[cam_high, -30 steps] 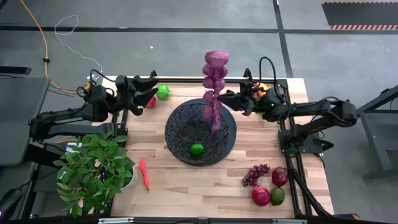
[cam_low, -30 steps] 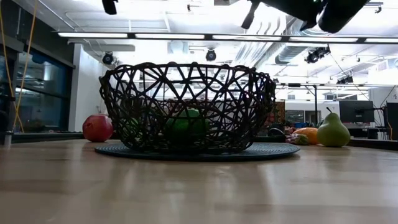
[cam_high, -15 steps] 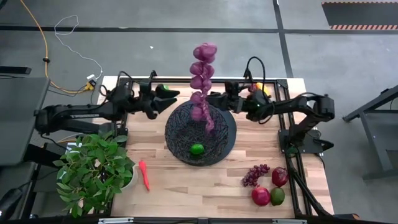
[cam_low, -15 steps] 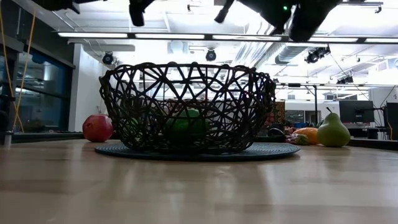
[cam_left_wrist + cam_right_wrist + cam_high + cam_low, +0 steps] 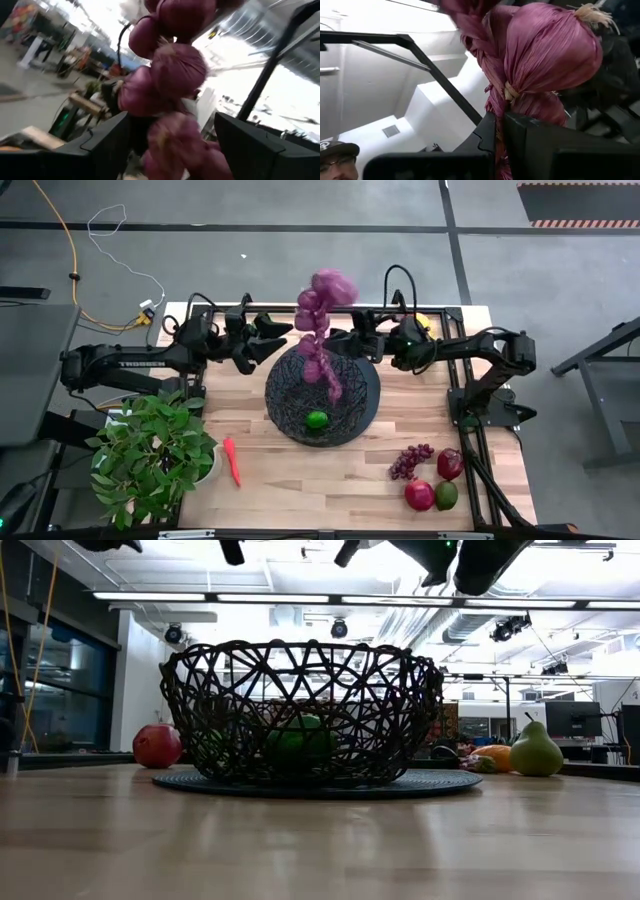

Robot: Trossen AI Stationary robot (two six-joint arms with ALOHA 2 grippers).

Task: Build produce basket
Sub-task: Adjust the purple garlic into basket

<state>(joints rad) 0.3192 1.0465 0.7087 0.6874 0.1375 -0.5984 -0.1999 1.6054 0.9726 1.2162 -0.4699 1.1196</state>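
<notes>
Right gripper [image 5: 338,343] clamped shut; left gripper [image 5: 277,340] spread (both raised)

Bright ceiling strip glare; wrist views blurred, backlit.

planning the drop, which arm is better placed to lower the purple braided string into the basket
Right. The right pincer is shut on the purple braided string of bulbs hanging over the black woven mesh basket. The left pincer is open beside it, holding nothing.
</notes>
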